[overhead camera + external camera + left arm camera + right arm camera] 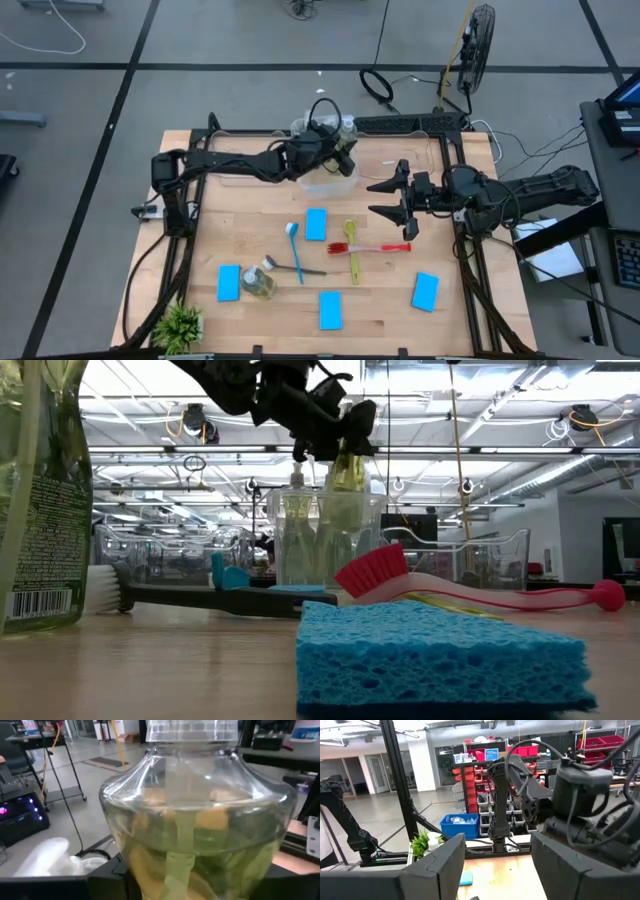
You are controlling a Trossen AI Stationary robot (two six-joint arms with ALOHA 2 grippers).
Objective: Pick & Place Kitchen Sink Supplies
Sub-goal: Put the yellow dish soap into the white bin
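Left gripper [340, 150] is over the clear bin [330, 182] at the table's far middle, pinching a clear bottle of yellow-green liquid [200, 840] — the left wrist view is filled by the bottle's shoulder and clear neck, fingers clamped low on it. In the low view that held bottle [348, 470] hangs above the bin's rim beside another bottle [297, 525] standing inside. Step in hand looks like placing: best to lower straight down, keep the bottle upright, clear the standing one, let go only once the base sits on the bin floor.

Right gripper [400, 205] waits at the table's right, fingers spread, nothing between them.

Still on the table: one bottle standing near the front left [258, 281], four blue sponges [316, 224], and the blue brush [296, 252], yellow-green brush [352, 250] and red brush [378, 247] crossing mid-table. Plant [180, 325] at the front left corner.

Room — the bin sits close to the table's far edge, its walls leaving little sideways slack; above it is free. Mid-table is cluttered, so low sweeps risk the brushes.
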